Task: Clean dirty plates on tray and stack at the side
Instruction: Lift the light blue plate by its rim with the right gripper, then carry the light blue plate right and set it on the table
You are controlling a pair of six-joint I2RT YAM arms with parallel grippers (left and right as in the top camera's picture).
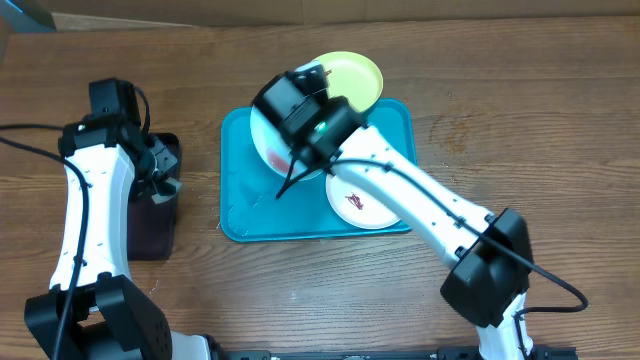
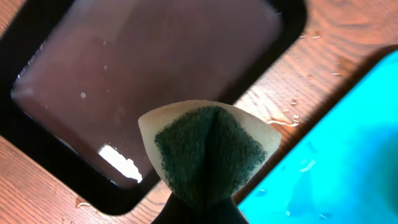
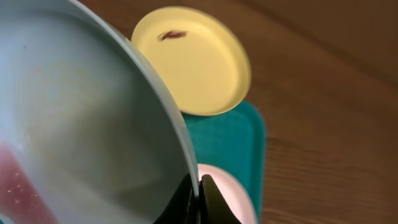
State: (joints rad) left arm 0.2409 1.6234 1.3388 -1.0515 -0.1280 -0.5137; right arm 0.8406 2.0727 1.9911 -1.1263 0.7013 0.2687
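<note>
My right gripper (image 3: 199, 190) is shut on the rim of the pale mint-blue plate (image 3: 81, 124), which it holds tilted above the turquoise tray (image 1: 240, 215). A reddish smear shows on that plate (image 1: 268, 150). Half on the tray's far edge lies the yellow-green plate (image 1: 355, 75), a dark smear on it (image 3: 193, 59). The white plate (image 1: 360, 205), with a dark mark, lies at the tray's near right. My left gripper (image 2: 199, 208) is shut on a folded green-and-cream sponge (image 2: 208, 152), between the black tray and the turquoise tray (image 2: 336, 155).
A smaller black tray (image 2: 155, 74) holding dark water sits on the wooden table left of the turquoise tray. Water drops lie on the wood (image 2: 286, 121) between the two trays. Bare table extends right of the tray (image 1: 520, 120).
</note>
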